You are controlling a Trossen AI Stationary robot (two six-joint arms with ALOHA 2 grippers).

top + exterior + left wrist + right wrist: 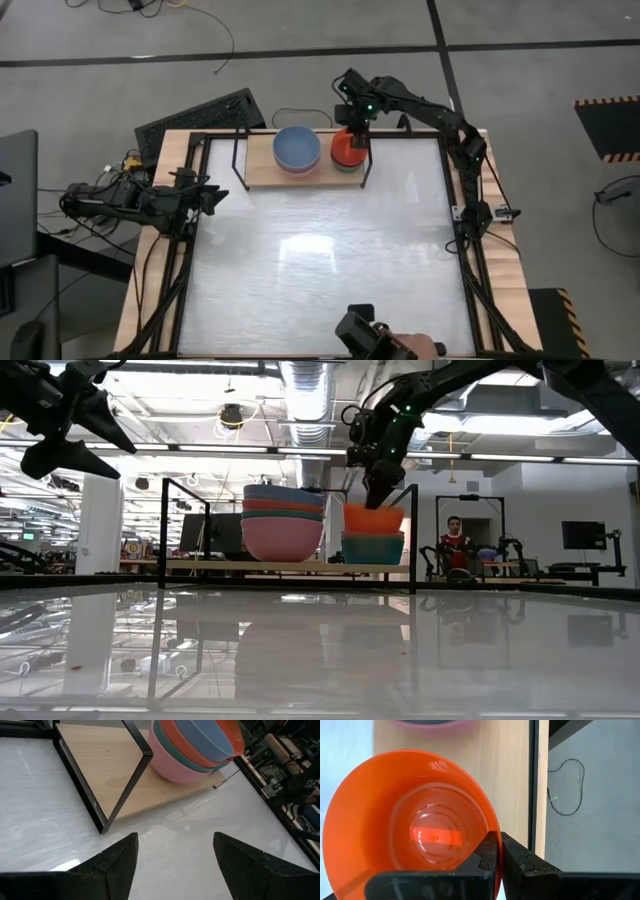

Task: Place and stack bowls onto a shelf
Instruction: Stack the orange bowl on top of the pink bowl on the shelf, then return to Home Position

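The rectangular light-wood shelf board [262, 168] with thin black metal uprights lies along the far edge of the large white tabletop [320, 270], and everything else sits in relation to it. On the shelf's middle stands a stack of small round plastic bowls: a pale pink bowl [282, 540] at the bottom, a teal bowl [283, 515] and a red-orange bowl [283, 504] nested in it, and a grey-blue bowl [296, 146] on top. Just beside that stack, toward the shelf's right end, a second stack holds a teal bowl [372, 548] below and a bright orange bowl [346, 150] above it.

The right gripper [499, 851] reaches over the shelf's right end from behind, its two dark fingers pinched together on the rim of the orange bowl, one finger inside the wall and one outside. In the low view that bowl sits nested in the teal one beneath it.

The left gripper [175, 857] hovers off the shelf's left end, above the table's left edge, with its fingers spread apart and nothing between them; it points toward the shelf's near left upright.

Beyond the shelf, a person in a red top [456, 540] stands far back in the room.
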